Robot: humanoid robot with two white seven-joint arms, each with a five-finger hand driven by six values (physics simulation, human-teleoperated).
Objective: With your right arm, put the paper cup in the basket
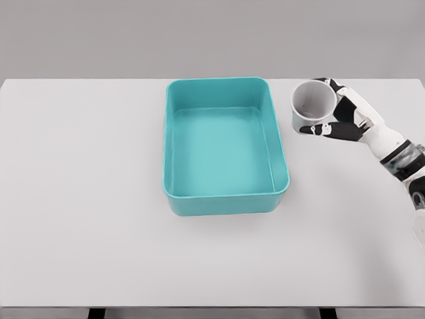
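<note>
A white paper cup [312, 103] stands upright, its open mouth facing up, to the right of the teal basket [226, 196]. My right hand [335, 113] wraps around the cup from its right side, the thumb across the front and the fingers curled behind. I cannot tell whether the cup rests on the table or hangs just above it. The cup sits just outside the basket's far right corner. The basket is rectangular, shallow and holds nothing. The left arm is out of view.
The white table [80, 199] spreads wide to the left and in front of the basket. Its front edge runs along the bottom of the picture. My right forearm [405, 163] comes in from the right edge.
</note>
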